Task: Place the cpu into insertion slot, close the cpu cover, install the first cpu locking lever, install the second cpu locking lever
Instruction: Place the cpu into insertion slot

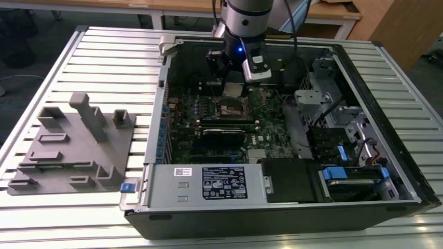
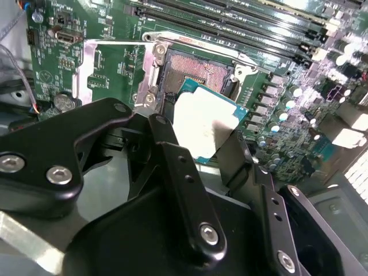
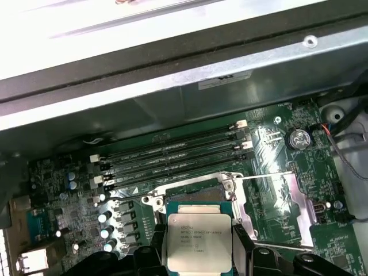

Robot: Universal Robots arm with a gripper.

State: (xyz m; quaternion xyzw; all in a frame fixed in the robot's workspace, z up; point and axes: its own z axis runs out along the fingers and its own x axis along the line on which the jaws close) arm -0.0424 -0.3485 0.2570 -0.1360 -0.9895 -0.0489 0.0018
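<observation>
My gripper (image 1: pixel 233 83) hangs inside the open computer case, shut on the cpu (image 1: pixel 232 91). In both wrist views the black fingers (image 3: pixel 241 248) clamp two opposite edges of the cpu (image 3: pixel 198 241) (image 2: pixel 204 121), a flat square chip with a pale metallic top. It hovers just above and slightly off the insertion slot (image 2: pixel 198 72) (image 3: pixel 192 192) (image 1: pixel 235 108), a dark square socket on the green board. The cpu cover (image 3: pixel 244 210) (image 2: pixel 87 66), a silvery frame plate, is swung open beside the socket. A thin wire lever (image 2: pixel 253 60) runs along the socket's edge.
Long black memory slots (image 3: pixel 172 155) lie next to the socket, with the case wall (image 3: pixel 172 86) beyond. A boxed power supply (image 1: pixel 215 181) and drive bays with blue tabs (image 1: pixel 346 174) fill the case's near side. A grey parts fixture (image 1: pixel 69 145) stands at the exterior view's left.
</observation>
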